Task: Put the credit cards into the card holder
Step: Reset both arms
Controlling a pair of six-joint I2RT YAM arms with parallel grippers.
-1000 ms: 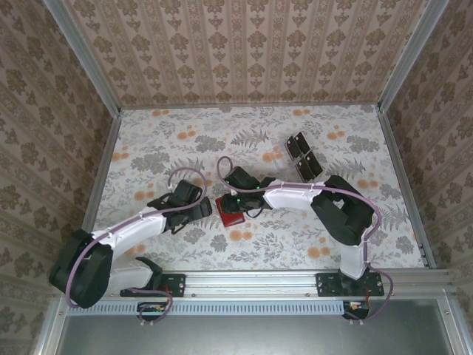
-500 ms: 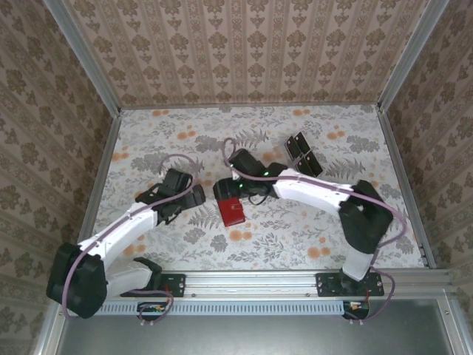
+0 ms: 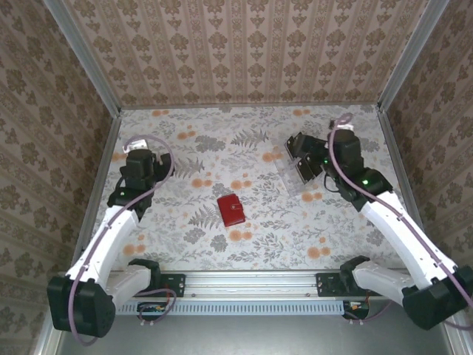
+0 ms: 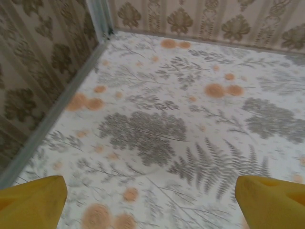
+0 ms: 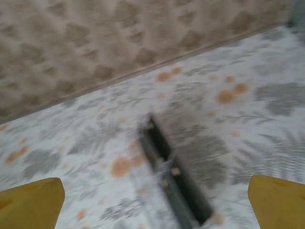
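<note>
Red card holder (image 3: pixel 231 211) leather-like, faint sheen; tray (image 3: pixel 293 180) clear glossy plastic; table (image 3: pixel 185 148) matt floral print; near-edge rail (image 3: pixel 251 279) brushed metal

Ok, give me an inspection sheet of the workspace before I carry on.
Surface: floral cloth, flat, no spills seen.
Job's things: wallet closed, lying mid-table, apart from both arms; cards dark, in a clear tray at the far right.
Clutter: nothing seen.
Grippers: left gripper open over bare cloth near the far-left corner; right gripper open above the tray; neither holds anything.
Cables: purple cables loop along both arms, away from the wallet.
Surroundings: wallpapered walls on three sides, metal posts at the corners.
</note>
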